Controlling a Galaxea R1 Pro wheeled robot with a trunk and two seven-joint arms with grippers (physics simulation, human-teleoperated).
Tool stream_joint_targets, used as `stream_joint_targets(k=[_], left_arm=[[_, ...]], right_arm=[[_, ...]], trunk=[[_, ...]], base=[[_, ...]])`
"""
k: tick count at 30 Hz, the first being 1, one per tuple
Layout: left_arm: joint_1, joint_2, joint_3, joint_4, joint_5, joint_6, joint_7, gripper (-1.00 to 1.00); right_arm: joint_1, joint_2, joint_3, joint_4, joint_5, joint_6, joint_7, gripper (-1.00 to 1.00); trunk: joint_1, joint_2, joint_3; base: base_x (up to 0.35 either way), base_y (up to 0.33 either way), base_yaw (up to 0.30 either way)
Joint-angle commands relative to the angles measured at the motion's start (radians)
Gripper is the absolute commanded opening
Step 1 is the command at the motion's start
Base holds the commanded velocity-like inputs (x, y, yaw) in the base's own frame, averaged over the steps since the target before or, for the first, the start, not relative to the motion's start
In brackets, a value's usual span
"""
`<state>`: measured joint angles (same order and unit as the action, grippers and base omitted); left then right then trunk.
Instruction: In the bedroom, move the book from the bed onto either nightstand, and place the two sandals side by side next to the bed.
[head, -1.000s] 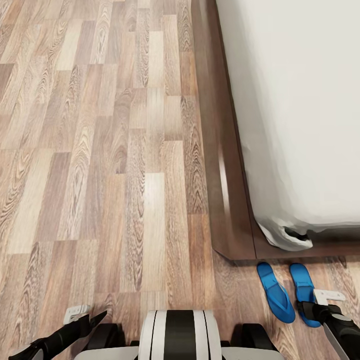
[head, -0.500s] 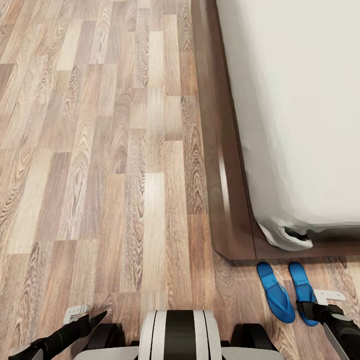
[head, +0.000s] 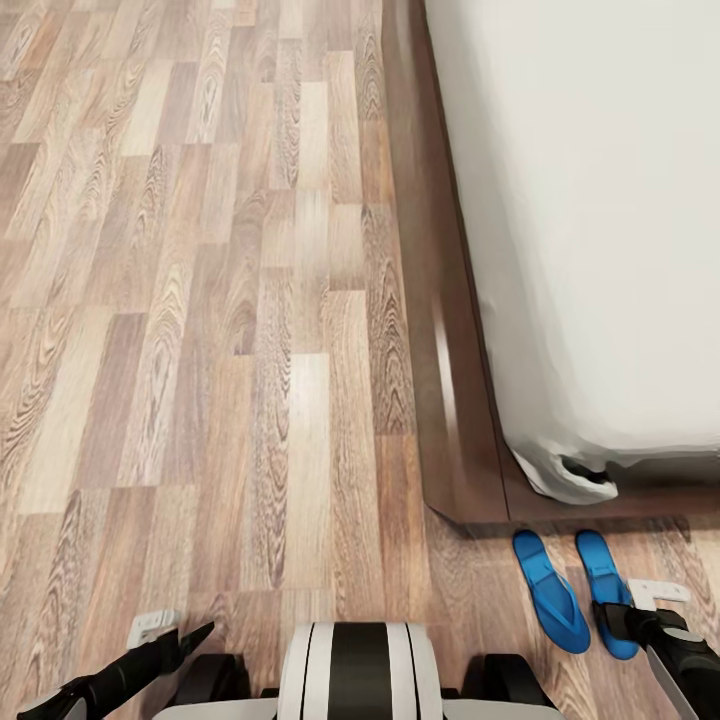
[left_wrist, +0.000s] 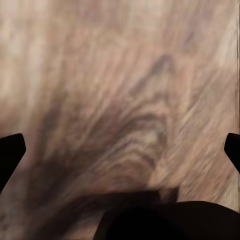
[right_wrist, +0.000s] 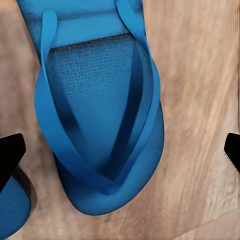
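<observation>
Two bright-blue sandals lie side by side on the wood floor just off the corner of the bed (head: 455, 400), toes pointing away from it. The left sandal (head: 550, 590) is in full view. My right gripper (head: 625, 612) hangs over the right sandal (head: 600, 575) and covers its near end. In the right wrist view that sandal (right_wrist: 100, 115) lies beneath the open right gripper (right_wrist: 120, 152), with the other sandal's edge (right_wrist: 12, 210) beside it. My left gripper (head: 175, 637) stands open over bare floor (left_wrist: 120, 100). The book and the nightstand are out of view.
The bed's dark wooden frame runs along the right, with the pale mattress (head: 600, 220) on top and a rumpled sheet corner (head: 575, 475). Wood-plank floor (head: 200, 300) spreads to the left. My base (head: 355, 670) shows at the near edge.
The whole picture has shifted slightly, so the camera has moved. The sandals and both grippers keep their places relative to one another.
</observation>
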<state>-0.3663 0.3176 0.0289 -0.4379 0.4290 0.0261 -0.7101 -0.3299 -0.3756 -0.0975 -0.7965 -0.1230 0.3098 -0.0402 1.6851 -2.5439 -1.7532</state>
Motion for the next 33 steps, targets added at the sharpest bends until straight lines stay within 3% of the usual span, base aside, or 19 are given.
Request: stream_joint_targets(k=[1,24,28,29,31,32,33], left_arm=[[0.000,0.000,0.002,0.001,0.004,0.003,-0.005,1.00],[0.000,0.000,0.002,-0.001,0.002,0.006,-0.005,1.00],[0.000,0.000,0.002,-0.001,0.002,0.006,-0.005,1.00],[0.000,0.000,0.001,-0.001,0.002,0.006,-0.005,1.00],[0.000,0.000,0.001,-0.001,0.002,0.005,-0.006,1.00],[0.000,0.000,0.001,-0.001,0.002,0.006,-0.006,1.00],[0.000,-0.002,0.000,0.000,0.002,0.006,-0.005,1.00]], right_arm=[[0.000,0.000,0.001,-0.002,-0.010,0.005,-0.004,1.00],[0.002,-0.001,-0.002,-0.003,-0.019,0.015,0.014,1.00],[0.004,-0.007,-0.005,0.007,-0.087,0.018,0.170,1.00],[0.005,-0.009,-0.006,0.010,-0.124,0.018,0.243,1.00],[0.006,-0.024,-0.007,0.055,-0.221,0.022,0.497,1.00],[0.006,-0.033,-0.008,0.071,-0.231,0.022,0.536,1.00],[0.006,-0.076,-0.008,0.149,-0.255,0.023,0.673,1.00]], trunk=[[-0.001,0.000,0.004],[-0.011,0.005,0.092],[-0.013,0.006,0.108],[-0.013,0.007,0.112],[-0.014,0.007,0.120],[-0.014,0.007,0.123],[-0.015,0.008,0.127]], base=[[0.000,0.000,0.000],[0.000,0.000,0.000],[0.000,0.000,0.000],[0.000,0.000,0.000],[0.000,0.000,0.000],[0.000,0.000,0.000],[0.000,0.000,0.000]])
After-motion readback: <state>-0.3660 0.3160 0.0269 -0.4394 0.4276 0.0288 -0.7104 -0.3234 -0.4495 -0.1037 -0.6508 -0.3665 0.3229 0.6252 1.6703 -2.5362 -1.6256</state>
